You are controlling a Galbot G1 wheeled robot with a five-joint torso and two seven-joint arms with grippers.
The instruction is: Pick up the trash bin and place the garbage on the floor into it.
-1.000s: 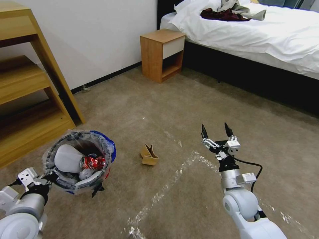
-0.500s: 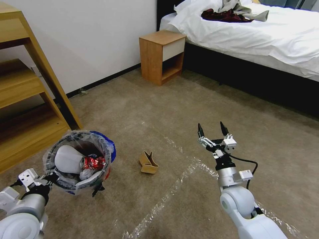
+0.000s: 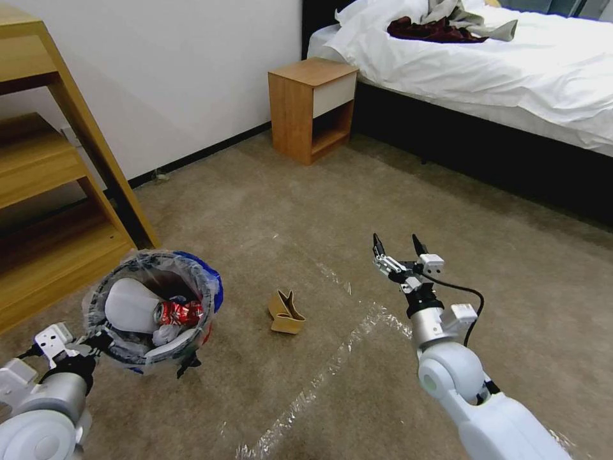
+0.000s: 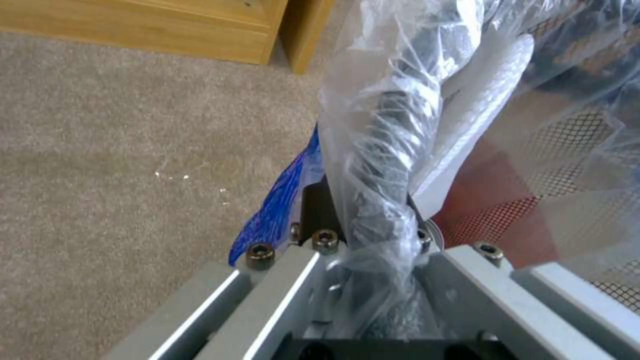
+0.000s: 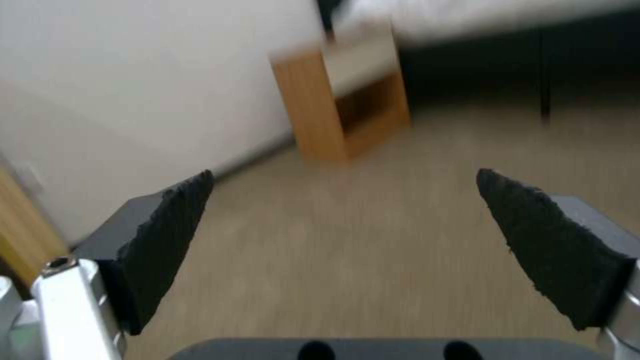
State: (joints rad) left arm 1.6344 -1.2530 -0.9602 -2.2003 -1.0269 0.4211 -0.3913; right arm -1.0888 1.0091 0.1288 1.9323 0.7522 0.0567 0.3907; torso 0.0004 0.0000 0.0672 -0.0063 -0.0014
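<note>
My left gripper is shut on the near rim of the trash bin, holding it just above the floor at lower left. In the left wrist view, my left gripper clamps the crinkled clear liner over that rim. Inside the bin lie a white slipper, a red can and a tissue wad. A brown cardboard scrap of garbage lies on the carpet between the bin and my right gripper, which hovers open and empty to its right. In the right wrist view my right gripper points toward the nightstand.
A wooden shelf unit stands close on the left by the bin. A small nightstand sits against the wall, and beside it a bed runs along the back right. Shiny tape strips cross the carpet in front.
The view shifted slightly at first. My right arm has since swung a little leftward with its gripper still open. The bin stays held in the left gripper; the cardboard scrap has not moved.
</note>
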